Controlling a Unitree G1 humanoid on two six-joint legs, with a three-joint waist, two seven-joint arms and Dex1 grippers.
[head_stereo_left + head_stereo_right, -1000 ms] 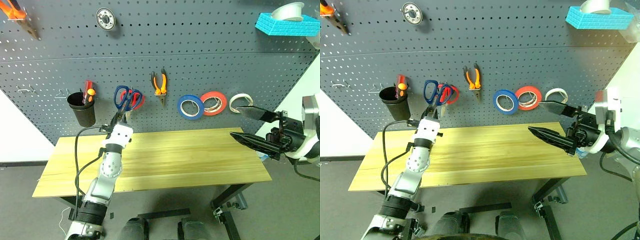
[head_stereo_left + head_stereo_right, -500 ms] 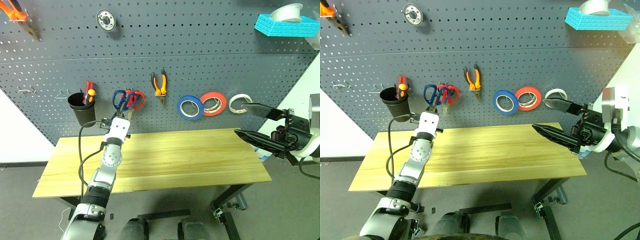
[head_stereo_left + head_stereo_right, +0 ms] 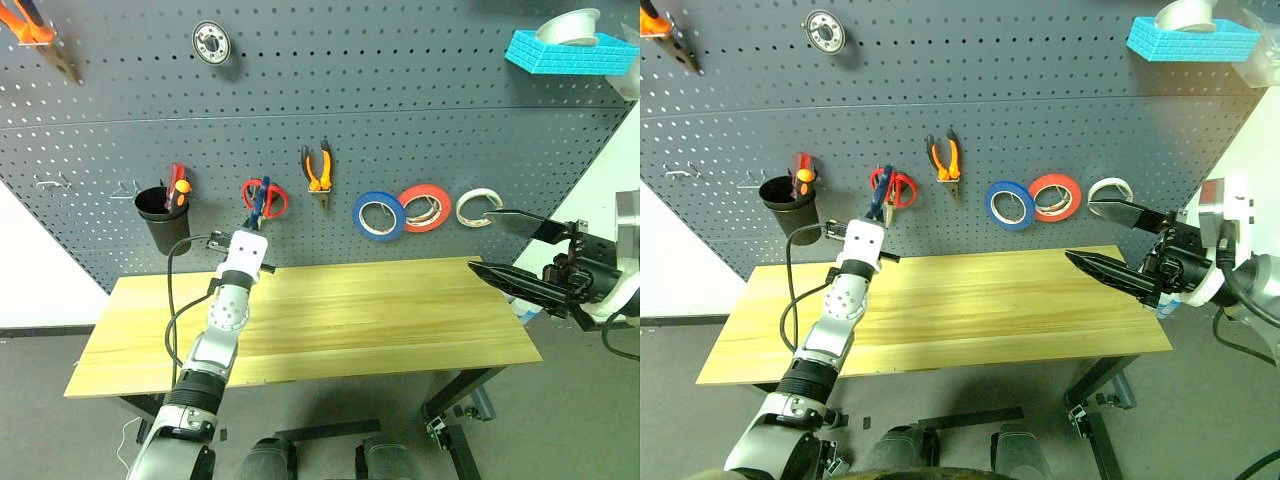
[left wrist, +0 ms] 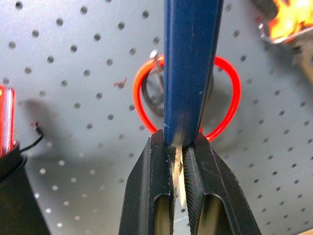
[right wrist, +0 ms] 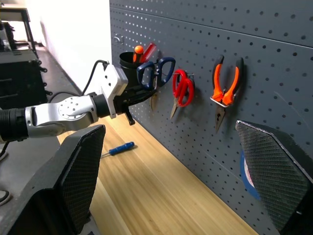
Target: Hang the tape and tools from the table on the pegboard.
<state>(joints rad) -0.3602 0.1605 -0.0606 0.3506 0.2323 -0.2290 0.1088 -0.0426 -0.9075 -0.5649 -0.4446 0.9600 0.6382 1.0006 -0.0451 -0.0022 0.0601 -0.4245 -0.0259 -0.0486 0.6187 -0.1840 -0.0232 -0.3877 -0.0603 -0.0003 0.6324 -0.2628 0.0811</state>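
Since the earlier frame the left gripper, jaws clamped on the blades of the stiff, light long-bladed scissors with dark blue-black handles, has carried them closer to the dark grey pegboard, over the red-handled scissors, while the right gripper waits, jaws apart.

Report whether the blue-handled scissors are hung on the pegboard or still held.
Still held: the left gripper is shut on the blue-handled scissors' blade, holding them up before the pegboard.
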